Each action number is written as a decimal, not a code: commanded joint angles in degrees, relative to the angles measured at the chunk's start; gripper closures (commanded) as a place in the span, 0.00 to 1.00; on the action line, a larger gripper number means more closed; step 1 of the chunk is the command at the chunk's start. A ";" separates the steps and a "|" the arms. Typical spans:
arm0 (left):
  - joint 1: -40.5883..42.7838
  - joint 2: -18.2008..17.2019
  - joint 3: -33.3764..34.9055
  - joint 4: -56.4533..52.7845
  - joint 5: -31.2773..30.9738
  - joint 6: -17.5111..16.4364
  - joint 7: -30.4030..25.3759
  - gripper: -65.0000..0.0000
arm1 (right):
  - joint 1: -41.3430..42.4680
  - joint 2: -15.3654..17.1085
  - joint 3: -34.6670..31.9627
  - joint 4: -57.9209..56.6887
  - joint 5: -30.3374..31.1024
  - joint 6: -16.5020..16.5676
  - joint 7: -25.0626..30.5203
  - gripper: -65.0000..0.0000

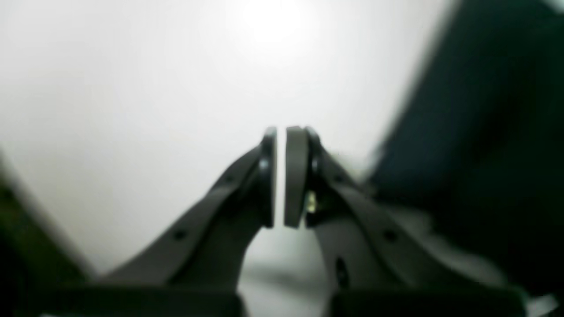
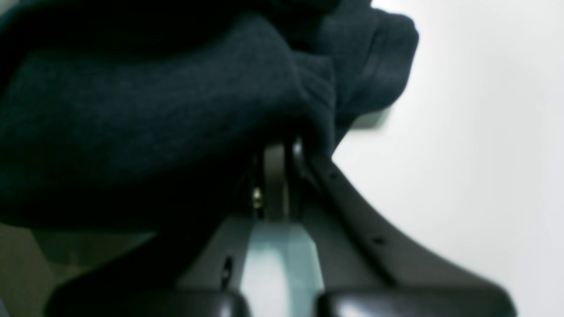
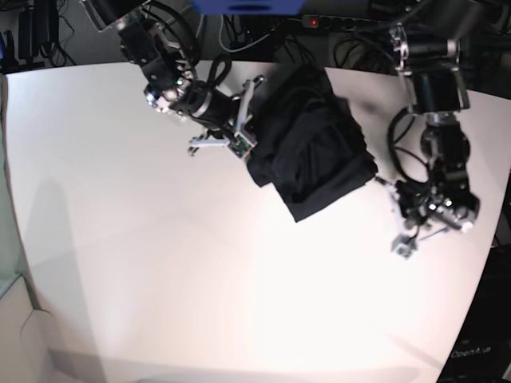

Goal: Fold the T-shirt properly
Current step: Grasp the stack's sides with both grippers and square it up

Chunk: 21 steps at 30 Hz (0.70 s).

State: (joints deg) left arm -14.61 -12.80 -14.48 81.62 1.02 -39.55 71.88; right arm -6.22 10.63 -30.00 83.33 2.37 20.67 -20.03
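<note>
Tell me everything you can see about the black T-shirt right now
The T-shirt is plain dark charcoal, soft thin cloth with no print visible. It lies bunched in a rumpled, partly folded heap on the white table, toward the far side. The right pincer is shut on its edge; in the right wrist view the fabric drapes over the fingers in thick folds. The left pincer is apart from it above the table, nearly closed and holding nothing.

1 T-shirt (image 3: 311, 148), 1 table (image 3: 160, 263), 2 arms w/ 2 claws: left claw (image 1: 280, 176), right claw (image 2: 282, 176).
</note>
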 commanded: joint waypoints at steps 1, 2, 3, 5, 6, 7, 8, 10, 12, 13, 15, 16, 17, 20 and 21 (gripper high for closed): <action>0.50 -0.79 -0.07 1.67 -0.97 -0.45 -0.01 0.94 | -0.51 0.84 -0.11 -1.09 -2.06 0.48 -7.44 1.00; 2.35 -1.93 0.02 2.73 -0.97 -0.45 0.17 0.94 | -0.51 0.93 -0.11 -0.82 -2.06 0.48 -7.44 1.00; 4.11 -2.72 0.02 3.87 -0.97 -0.45 0.17 0.94 | -0.51 1.01 -0.11 -0.65 -2.06 0.48 -7.44 1.00; 8.24 -3.33 -0.07 6.16 -0.97 -0.45 -0.01 0.94 | -0.24 1.01 -0.11 -0.65 -2.06 0.48 -7.44 1.00; 9.82 -3.33 -0.25 6.95 -0.97 -0.45 -0.10 0.94 | 0.37 1.01 -0.11 -0.65 -2.06 0.48 -7.44 1.00; 11.58 -3.25 -0.07 7.74 -0.97 -0.45 -0.45 0.94 | 0.72 1.01 -0.11 -0.74 -2.06 0.48 -7.44 1.00; 12.90 -3.07 -0.07 8.35 -0.97 -0.45 -0.45 0.94 | 0.72 1.01 -0.11 -0.74 -2.06 0.48 -7.44 1.00; 14.74 -1.66 -0.07 9.06 -0.97 -0.45 -0.45 0.94 | 0.81 1.10 -0.11 -0.65 -2.06 0.48 -7.44 1.00; 15.01 0.09 -0.07 8.35 -0.80 -0.45 -0.54 0.94 | 0.81 1.10 -0.11 -0.74 -2.06 0.48 -7.44 1.00; 14.92 0.71 0.02 8.00 -0.71 -0.45 -0.62 0.94 | 0.64 1.10 -0.11 -0.74 -2.06 0.48 -7.44 1.00; 14.74 2.56 0.02 7.21 -0.62 -0.45 -2.12 0.94 | 0.46 1.10 -0.11 -0.74 -2.06 0.48 -7.44 1.00; 14.66 3.35 0.02 6.77 -0.62 -0.45 -3.17 0.94 | 0.28 1.10 -0.11 -0.74 -2.06 0.48 -7.44 1.00; 14.48 4.14 0.02 6.33 -0.62 -0.45 -4.14 0.94 | -0.33 1.10 -0.11 -0.74 -2.06 0.48 -7.44 1.00; 11.40 6.16 0.02 3.78 -0.62 -0.45 -5.63 0.94 | -1.39 1.10 -0.11 -0.65 -2.06 0.48 -7.44 1.00; 10.17 6.60 0.02 2.55 -0.62 -0.45 -5.72 0.94 | -1.56 1.10 -0.11 -0.65 -2.06 0.48 -7.44 1.00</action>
State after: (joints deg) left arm -4.03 -6.72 -14.92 83.92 2.94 -39.24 67.70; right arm -6.70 10.94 -30.00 83.48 2.57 21.12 -19.90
